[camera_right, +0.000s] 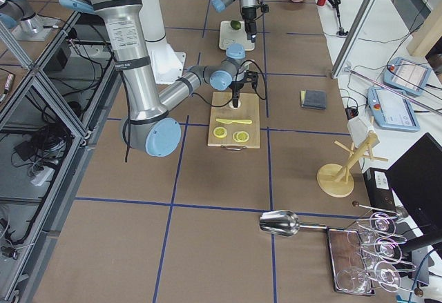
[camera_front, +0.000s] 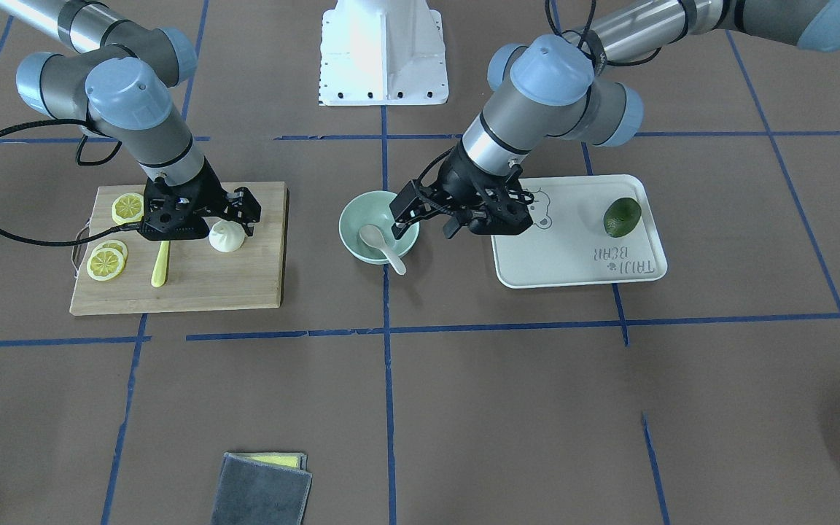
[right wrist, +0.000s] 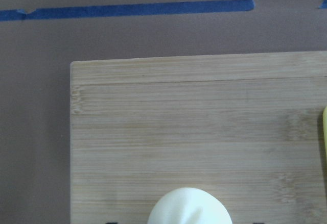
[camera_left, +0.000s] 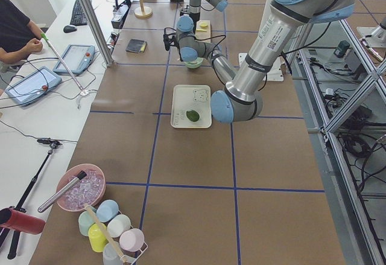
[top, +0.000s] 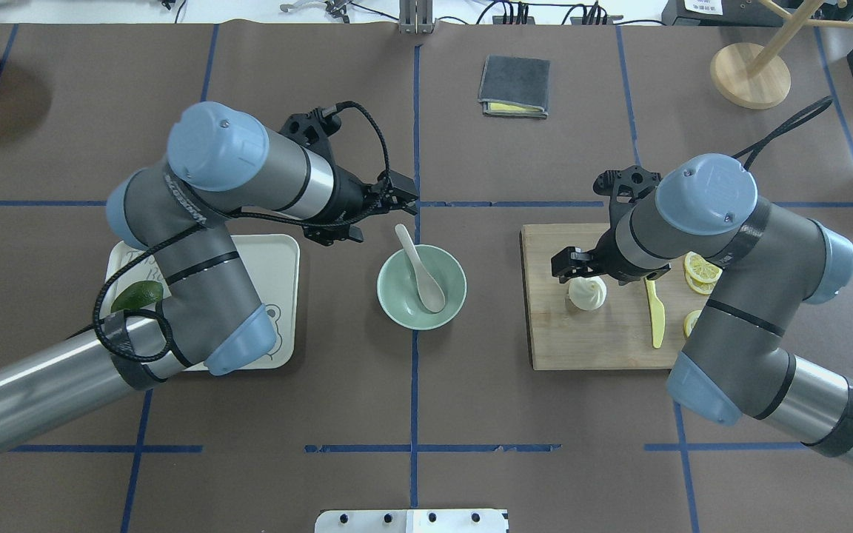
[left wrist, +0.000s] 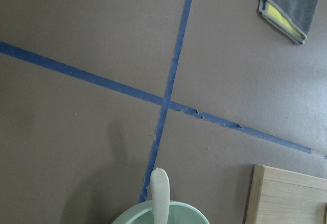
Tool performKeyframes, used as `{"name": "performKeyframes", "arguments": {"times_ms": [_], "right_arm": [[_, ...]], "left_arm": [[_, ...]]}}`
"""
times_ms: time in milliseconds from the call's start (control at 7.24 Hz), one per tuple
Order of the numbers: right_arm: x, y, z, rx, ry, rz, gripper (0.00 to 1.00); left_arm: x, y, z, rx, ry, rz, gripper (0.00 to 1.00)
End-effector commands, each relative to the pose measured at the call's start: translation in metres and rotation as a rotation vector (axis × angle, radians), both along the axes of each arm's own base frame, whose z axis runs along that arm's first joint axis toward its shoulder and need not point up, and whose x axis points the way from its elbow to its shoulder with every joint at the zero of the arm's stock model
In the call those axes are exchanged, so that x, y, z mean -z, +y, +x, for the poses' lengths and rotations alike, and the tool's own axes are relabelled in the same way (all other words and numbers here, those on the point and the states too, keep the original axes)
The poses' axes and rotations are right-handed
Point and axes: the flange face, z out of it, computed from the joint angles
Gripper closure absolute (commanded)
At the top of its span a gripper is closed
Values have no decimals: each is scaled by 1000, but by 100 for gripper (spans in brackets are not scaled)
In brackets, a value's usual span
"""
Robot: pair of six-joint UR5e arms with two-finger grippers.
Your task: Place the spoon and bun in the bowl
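Observation:
The pale spoon (camera_front: pixel 383 246) lies in the mint-green bowl (camera_front: pixel 351 211), scoop inside and handle sticking out over the rim; both also show in the overhead view, the spoon (top: pixel 420 268) in the bowl (top: pixel 389 296). My left gripper (camera_front: pixel 427 216) is open and empty, just beside the bowl on the tray side. The white pleated bun (camera_front: pixel 227 237) sits on the wooden cutting board (camera_front: pixel 245 284). My right gripper (camera_front: pixel 227 222) is open right above the bun (top: pixel 588 293), one finger on each side, not closed on it.
On the board lie several yellow lemon slices (camera_front: pixel 106 262) and a yellow plastic knife (camera_front: pixel 161 264). A white bear tray (camera_front: pixel 580 255) with a green fruit (camera_front: pixel 622 216) stands beside the bowl. A folded grey cloth (camera_front: pixel 263 492) lies near the table's far edge.

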Motion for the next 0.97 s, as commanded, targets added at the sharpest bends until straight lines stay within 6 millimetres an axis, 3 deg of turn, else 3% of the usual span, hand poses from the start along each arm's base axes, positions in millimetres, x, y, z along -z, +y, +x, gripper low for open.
{"name": "performKeyframes", "arguments": {"times_ms": [0, 138, 415, 553, 691, 829], "right_arm": [[-3, 1, -6, 9, 7, -3, 68], [-3, 3, -8, 22, 7, 5, 100], [2, 3, -7, 21, 0, 11, 100], [10, 4, -4, 19, -14, 22, 100], [26, 4, 7, 13, -43, 41, 100], [47, 4, 21, 1, -80, 63, 100]], "left_arm": [[0, -14, -42, 31, -50, 7, 0], [-14, -20, -64, 20, -73, 31, 0], [-63, -50, -131, 18, -142, 112, 0], [-98, -60, -163, 14, -207, 173, 0], [-139, -71, -206, 10, -284, 243, 0], [-192, -71, -248, -30, -380, 318, 0]]}}
